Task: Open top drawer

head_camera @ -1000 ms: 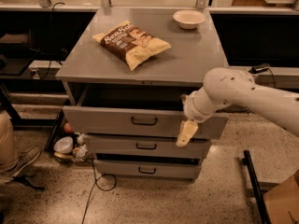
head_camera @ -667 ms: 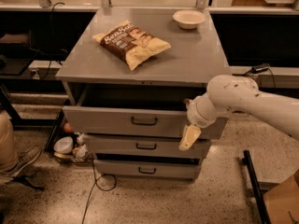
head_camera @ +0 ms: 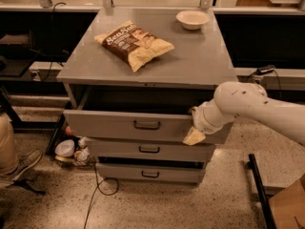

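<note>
The top drawer [head_camera: 109, 123] of the grey metal cabinet stands pulled out, its dark inside showing behind the flat front panel. Its small black pull handle [head_camera: 147, 125] sits at the middle of the front. My gripper [head_camera: 194, 135] is at the right end of that front panel, right of the handle, with a yellowish fingertip [head_camera: 193, 137] hanging down over the panel's lower edge. The white arm [head_camera: 248, 106] comes in from the right.
A chip bag [head_camera: 133, 43] and a white bowl [head_camera: 192, 19] lie on the cabinet top [head_camera: 200, 56]. Two narrower drawers [head_camera: 149, 149] sit below. Cables and a basket with a white bowl and other small items lie on the floor at left. A person's shoe [head_camera: 19, 163] is at far left.
The gripper and arm have shifted slightly right and down along the drawer front. The drawer stays pulled out as before.
</note>
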`<state>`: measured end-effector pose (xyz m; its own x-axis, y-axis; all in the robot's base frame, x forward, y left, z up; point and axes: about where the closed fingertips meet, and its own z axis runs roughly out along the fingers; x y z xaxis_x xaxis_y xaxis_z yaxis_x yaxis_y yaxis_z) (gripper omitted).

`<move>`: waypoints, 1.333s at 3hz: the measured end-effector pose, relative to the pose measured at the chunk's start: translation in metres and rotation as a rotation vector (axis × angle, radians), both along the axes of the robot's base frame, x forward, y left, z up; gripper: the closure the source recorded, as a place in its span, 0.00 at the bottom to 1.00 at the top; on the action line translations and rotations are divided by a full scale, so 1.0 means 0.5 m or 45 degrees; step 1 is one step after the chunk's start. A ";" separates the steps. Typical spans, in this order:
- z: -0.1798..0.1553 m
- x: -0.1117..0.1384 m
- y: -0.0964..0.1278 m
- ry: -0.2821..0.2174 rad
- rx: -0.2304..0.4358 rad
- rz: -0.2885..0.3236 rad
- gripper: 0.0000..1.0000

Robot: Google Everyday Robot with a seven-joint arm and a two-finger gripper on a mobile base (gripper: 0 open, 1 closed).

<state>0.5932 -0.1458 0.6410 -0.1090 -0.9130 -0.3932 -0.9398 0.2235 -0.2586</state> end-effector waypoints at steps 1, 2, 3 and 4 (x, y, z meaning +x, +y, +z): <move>0.015 0.000 0.000 0.000 0.000 0.000 0.66; 0.023 0.000 0.000 0.000 0.000 0.000 0.89; 0.064 -0.053 0.002 -0.007 -0.016 -0.004 1.00; 0.060 -0.053 0.002 -0.007 -0.016 -0.004 1.00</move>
